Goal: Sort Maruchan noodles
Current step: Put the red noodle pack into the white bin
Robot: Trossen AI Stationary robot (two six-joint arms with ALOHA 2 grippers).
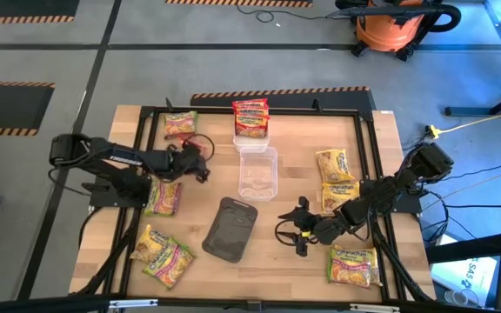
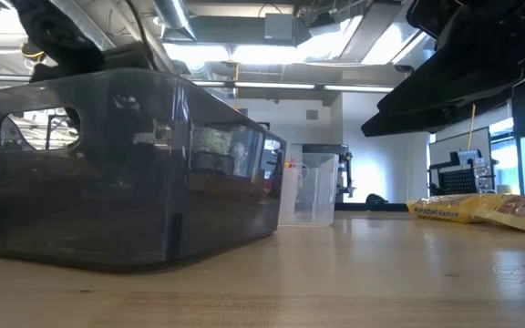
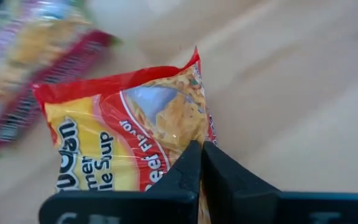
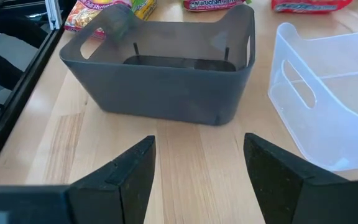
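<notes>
My left gripper (image 3: pixel 201 163) (image 1: pixel 198 163) is at the table's left, shut on a red-orange Maruchan packet (image 3: pixel 129 134). A green-and-pink packet (image 3: pixel 23 68) lies blurred beyond it. More packets lie flat on the table: green-and-pink ones (image 1: pixel 181 124) (image 1: pixel 163 198) (image 1: pixel 170 263) and yellow ones (image 1: pixel 150 243) (image 1: pixel 333 163) (image 1: pixel 339 193) (image 1: pixel 355 265). Several red ones sit stacked on the white tray (image 1: pixel 252 139). My right gripper (image 4: pixel 197 171) (image 1: pixel 298 230) stands open just right of the dark tray (image 4: pixel 160 74), with nothing between its fingers. My left gripper pinches the red-orange packet at its side edge (image 3: pixel 194 134) between its two shut fingers, which slant down onto it. The packet spreads away ahead of the fingertips. Whether it is clear of the table I cannot tell.
A clear tray (image 1: pixel 257 172) stands mid-table, and the dark tray (image 1: pixel 230 228) sits nearer the front edge. A black frame (image 1: pixel 368 165) runs round the work area. Bare wood lies between the trays and the right-hand packets. An orange vacuum (image 1: pixel 390 30) stands on the floor beyond.
</notes>
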